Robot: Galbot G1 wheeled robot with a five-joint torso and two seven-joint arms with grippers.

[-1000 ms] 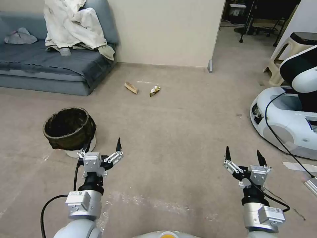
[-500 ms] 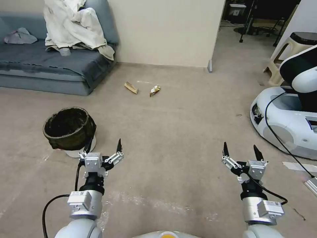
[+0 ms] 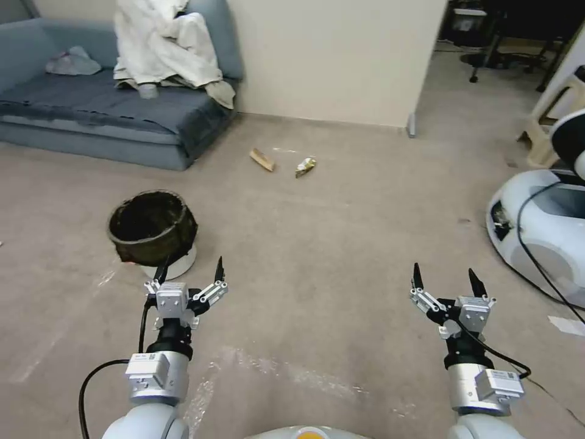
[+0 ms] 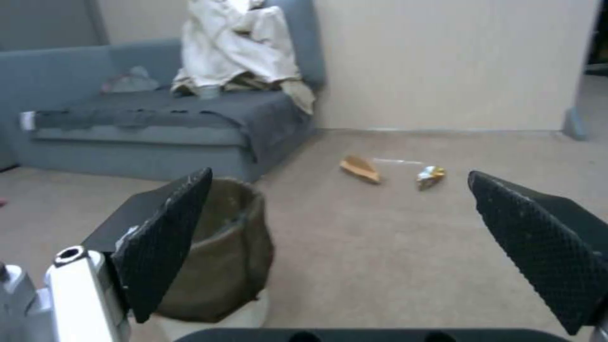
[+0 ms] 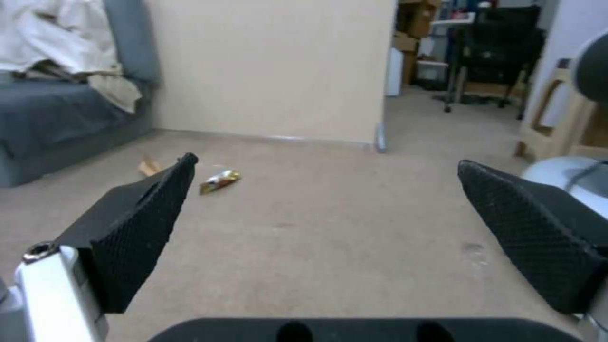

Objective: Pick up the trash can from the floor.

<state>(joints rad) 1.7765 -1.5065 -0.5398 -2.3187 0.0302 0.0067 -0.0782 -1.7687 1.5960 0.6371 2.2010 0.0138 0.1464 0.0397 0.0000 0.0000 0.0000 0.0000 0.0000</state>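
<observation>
Both arms reach forward, well above the floor (image 3: 341,256), wrists level, fingers pointing ahead. Left gripper (image 3: 190,271): jaws spread wide, nothing between them, black tips raised. Right gripper (image 3: 445,277): same pose, jaws apart and empty, a black cable looping off its wrist. Whitish scuff streaks mark the carpet between the two forearms. The can (image 3: 153,231) stands upright on the floor just ahead of the left gripper and a little to its left, not touched; the outer left finger's tip overlaps the white base in the head view (contact can't be confirmed, a gap seems likely). In the left wrist view the can (image 4: 222,251) sits behind the one finger, off the jaws' centre line, dark liner over rim and upper wall, white base below. Bare carpet lies open ahead of the right gripper and between the arms. Farther on, two bits of litter lie near each other: a brown scrap (image 3: 262,160) and a shiny wrapper (image 3: 304,166). Left of them, the grey-blue sofa (image 3: 91,116) edges the floor, pale cloth (image 3: 167,46) heaped on it. A beige wall (image 3: 341,61) closes the middle; its corner opens a passage on the right. A white robot base (image 3: 542,231) bounds the right side.
</observation>
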